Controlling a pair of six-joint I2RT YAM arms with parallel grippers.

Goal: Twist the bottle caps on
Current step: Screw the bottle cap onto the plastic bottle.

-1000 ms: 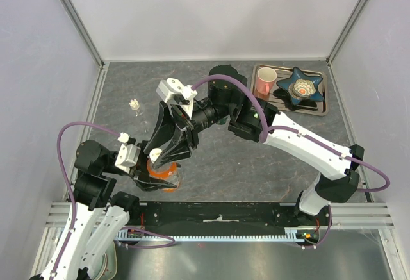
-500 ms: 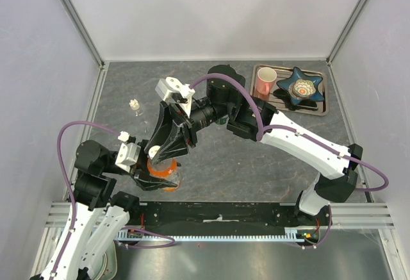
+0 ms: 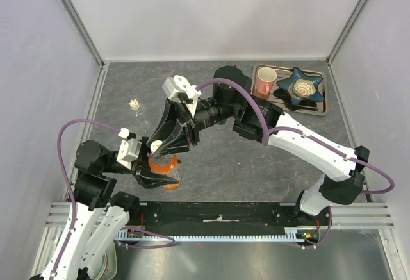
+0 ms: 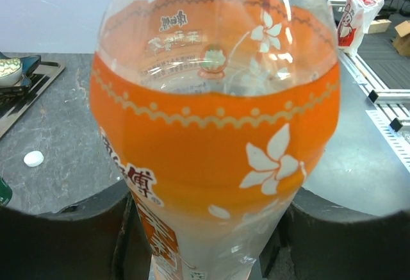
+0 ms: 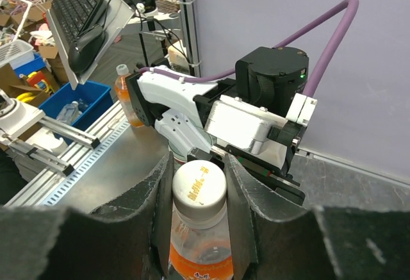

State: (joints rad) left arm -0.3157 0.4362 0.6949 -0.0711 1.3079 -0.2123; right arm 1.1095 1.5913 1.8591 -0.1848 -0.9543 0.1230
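1. Cap sits on the bottle neck. The bottle is held upright above the near-left of the table, just ahead of the left arm's base.
2. Right gripper is clamped on the cap, one finger pressed against each side.
3. Left gripper is clamped on the bottle body at the orange label, with a finger on each side.
4. Versus a second ago:
   - The right fingers have closed in from a wider stance onto the cap.
   - The right wrist has turned, and its white camera block has swung a little to the right in the top view.
   - The right elbow has shifted slightly to the right.
   - The bottle is in the same spot and the left grip is unchanged.
5. A loose cap lies flat on the table, well apart from the bottle.
6. A tiny bottle stands at far left, clear of both arms.
7. A tray sits in the far-right corner, holding a pink mug and a blue star dish.
8. Hard to see:
   - In the top view the right fingers and the left gripper cover most of the bottle, leaving only the cap top and parts of the orange label and clear body showing.
   - The neck threads are hidden under the cap, so I cannot tell how far down it is seated.
   - The bottle base is cut off in the left wrist view.
   - The bottle's lower half is cut off in the right wrist view.
   - A dark green object is clipped at the left edge of the left wrist view, and I can't tell what it is.
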